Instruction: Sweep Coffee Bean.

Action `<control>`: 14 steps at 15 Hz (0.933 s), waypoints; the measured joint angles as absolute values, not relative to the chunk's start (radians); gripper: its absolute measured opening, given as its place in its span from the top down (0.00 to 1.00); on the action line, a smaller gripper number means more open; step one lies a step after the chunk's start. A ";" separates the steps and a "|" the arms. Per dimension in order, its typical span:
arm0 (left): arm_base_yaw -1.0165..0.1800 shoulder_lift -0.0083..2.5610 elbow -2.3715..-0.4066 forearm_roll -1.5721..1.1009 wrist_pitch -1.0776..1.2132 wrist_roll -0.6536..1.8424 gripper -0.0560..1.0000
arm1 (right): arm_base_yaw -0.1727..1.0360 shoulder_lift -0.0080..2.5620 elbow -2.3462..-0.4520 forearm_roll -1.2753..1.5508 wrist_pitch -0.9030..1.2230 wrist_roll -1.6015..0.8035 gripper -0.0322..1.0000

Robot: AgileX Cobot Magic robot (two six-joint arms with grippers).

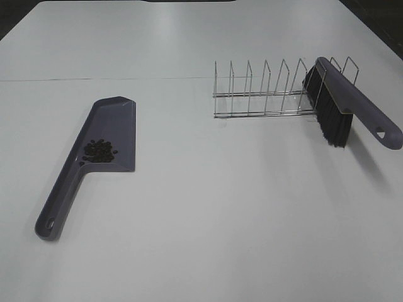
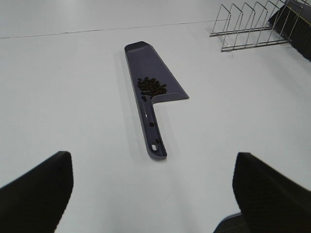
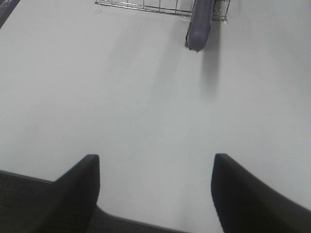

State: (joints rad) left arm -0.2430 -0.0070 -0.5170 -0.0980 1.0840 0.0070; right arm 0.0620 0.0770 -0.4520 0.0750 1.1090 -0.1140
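A cluster of dark coffee beans (image 1: 99,150) lies in a grey-purple dustpan (image 1: 116,129) flat on the white table, at the left; a few beans lie on its handle. The left wrist view shows the beans (image 2: 151,86) and the dustpan (image 2: 156,82) ahead of my left gripper (image 2: 153,194), which is open, empty and well short of the handle. A grey-purple brush (image 1: 352,100) with black bristles (image 1: 327,116) leans in a wire rack (image 1: 264,91) at the right. My right gripper (image 3: 155,191) is open and empty, well short of the brush handle (image 3: 200,24). Neither gripper shows in the exterior view.
The wire rack shows at the edge of the left wrist view (image 2: 248,24) and of the right wrist view (image 3: 146,6). A thin seam (image 1: 94,79) runs across the white table behind the dustpan. Dark floor lies past the table's far corners.
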 joint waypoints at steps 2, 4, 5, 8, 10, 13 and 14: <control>-0.243 -0.007 -0.517 -0.098 1.084 0.007 0.18 | 0.062 0.077 -0.452 0.078 1.109 -0.114 0.41; -0.243 -0.007 -0.517 -0.098 1.084 0.007 0.18 | 0.062 0.077 -0.452 0.079 1.109 -0.114 0.41; -0.243 -0.007 -0.517 -0.098 1.084 0.007 0.18 | 0.062 0.077 -0.452 0.079 1.109 -0.114 0.41; -0.187 -0.007 -0.517 -0.098 1.084 0.007 0.18 | 0.062 0.077 -0.452 0.079 1.109 -0.114 0.41; -0.094 -0.007 -0.517 -0.098 1.084 0.007 0.18 | 0.062 0.077 -0.452 0.079 1.109 -0.114 0.41; -0.040 -0.007 -0.517 -0.098 1.083 0.007 0.18 | 0.062 0.077 -0.452 0.081 1.109 -0.114 0.41; -0.037 -0.007 -0.517 -0.098 1.083 0.007 0.18 | 0.062 0.077 -0.452 0.082 1.109 -0.114 0.41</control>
State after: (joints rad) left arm -0.0370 -0.0070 -0.5170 -0.0980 1.0830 0.0070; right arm 0.0620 0.0770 -0.4520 0.0820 1.1090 -0.1140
